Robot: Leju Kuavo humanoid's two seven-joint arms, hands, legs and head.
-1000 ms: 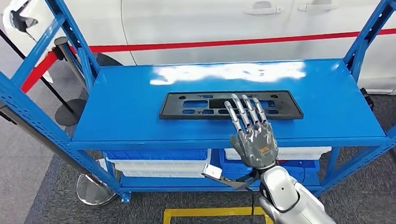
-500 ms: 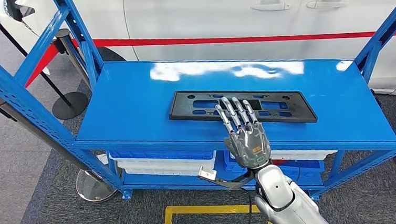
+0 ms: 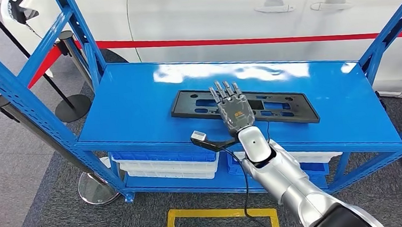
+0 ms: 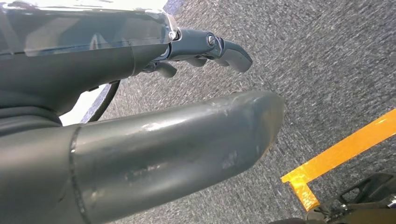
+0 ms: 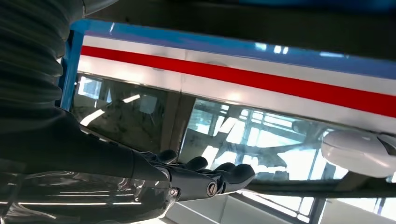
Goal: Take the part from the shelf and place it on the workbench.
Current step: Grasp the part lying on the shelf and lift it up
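Note:
The part, a long flat black plate with slots, lies on the blue shelf top. In the head view my right hand is stretched out flat above the middle of the part, fingers straight and pointing away from me, holding nothing; whether it touches the plate I cannot tell. The right wrist view shows the same hand with its fingers extended towards a car window. My left hand hangs over grey carpet, thumb out and fingers loosely apart, with nothing in it.
A white car with a red barrier belt in front of it stands close behind the shelf. Blue uprights frame both ends. Belt posts stand at the left. White bins sit on the lower level. A yellow floor marking lies by my feet.
My right arm has reached further forward, bringing the hand from the part's near edge to above its middle. The view also shifted slightly. The part has not moved.

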